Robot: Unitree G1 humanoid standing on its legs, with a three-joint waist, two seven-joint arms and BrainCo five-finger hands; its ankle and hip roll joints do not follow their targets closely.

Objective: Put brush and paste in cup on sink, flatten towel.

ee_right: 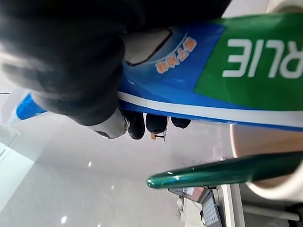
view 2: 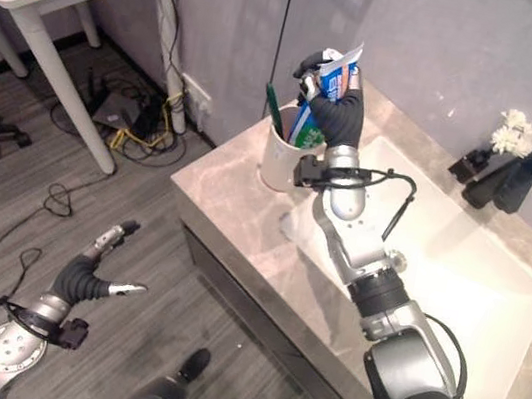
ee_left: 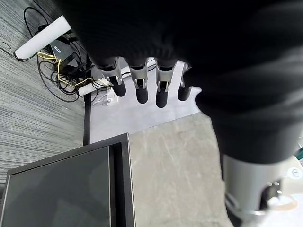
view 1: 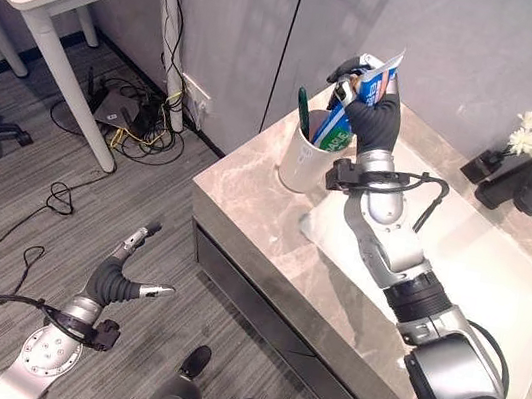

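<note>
My right hand (view 1: 369, 110) grips the glossy toothpaste tube (view 1: 355, 100), its lower end hidden in the white cup (view 1: 303, 160); left hand (view 1: 122, 278) relaxed, lower left.

My arms are shiny silver-grey tubes. A dark ribbed cover wraps my right hand (view 1: 371, 110). My left hand (view 1: 128, 269) has silver, dark-tipped fingers.
</note>
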